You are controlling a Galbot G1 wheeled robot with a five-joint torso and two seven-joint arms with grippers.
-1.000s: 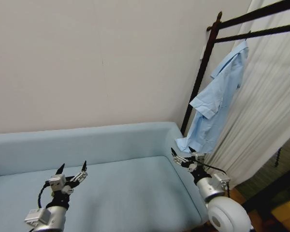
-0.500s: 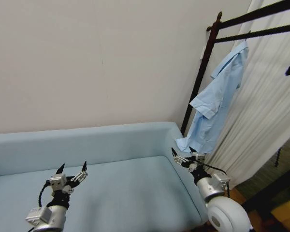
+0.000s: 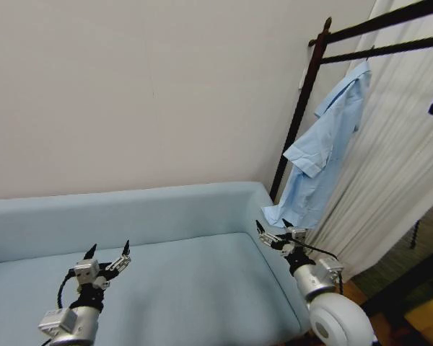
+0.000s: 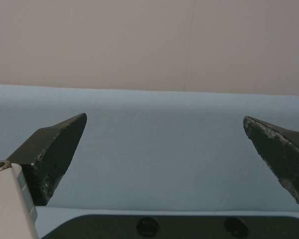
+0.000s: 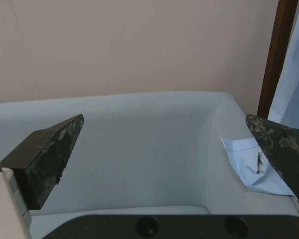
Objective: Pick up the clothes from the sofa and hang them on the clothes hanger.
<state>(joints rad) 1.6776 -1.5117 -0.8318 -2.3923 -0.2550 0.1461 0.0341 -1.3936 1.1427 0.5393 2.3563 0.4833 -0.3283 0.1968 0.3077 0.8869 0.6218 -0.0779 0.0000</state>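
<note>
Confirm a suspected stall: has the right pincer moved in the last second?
No. The right pincer is at the same spot by the sofa corner, just below the shirt hem.

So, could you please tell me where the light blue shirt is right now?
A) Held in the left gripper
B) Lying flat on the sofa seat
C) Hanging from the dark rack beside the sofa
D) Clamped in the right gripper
C: the light blue shirt hangs from the dark rack, its lower corner lying on the arm of the sofa, while the left gripper and right gripper are open and hold nothing.
</note>
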